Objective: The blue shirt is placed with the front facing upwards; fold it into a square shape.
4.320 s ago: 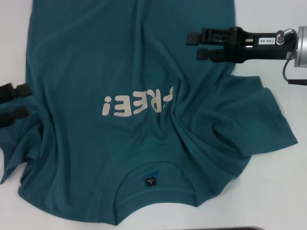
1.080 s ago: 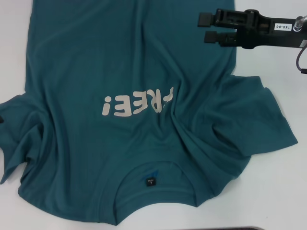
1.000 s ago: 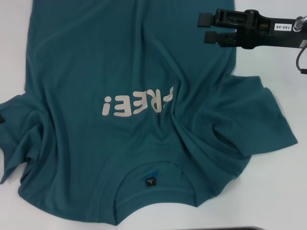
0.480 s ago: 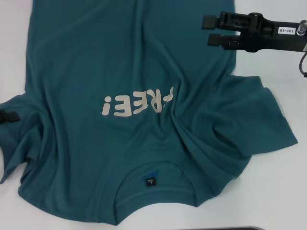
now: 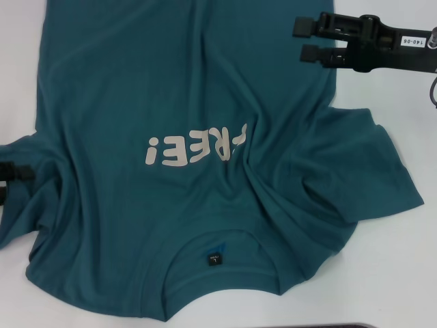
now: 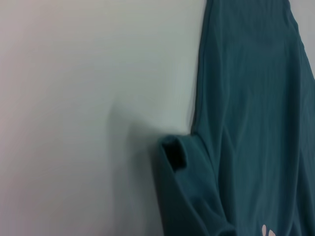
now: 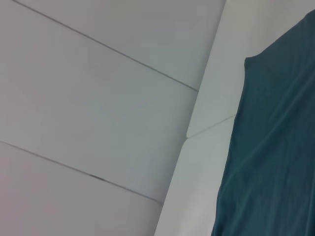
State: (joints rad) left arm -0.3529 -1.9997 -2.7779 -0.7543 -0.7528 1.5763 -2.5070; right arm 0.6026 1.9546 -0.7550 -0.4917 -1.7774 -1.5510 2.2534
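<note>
While the blue shirt (image 5: 191, 157) sprawls across the white table (image 5: 410, 273), collar at frame bottom and hem cut off at top, the right gripper (image 5: 305, 39) hovers upper right, fingers apart, at the shirt's side edge. The left gripper (image 5: 9, 181) sits at the left edge by the bunched sleeve, mostly cropped; it is partly open, and whether it is closing cannot be told.

Left gripper (image 5: 9, 183) back at the shirt's sleeve; right gripper (image 5: 306, 38) farther up-right.
</note>
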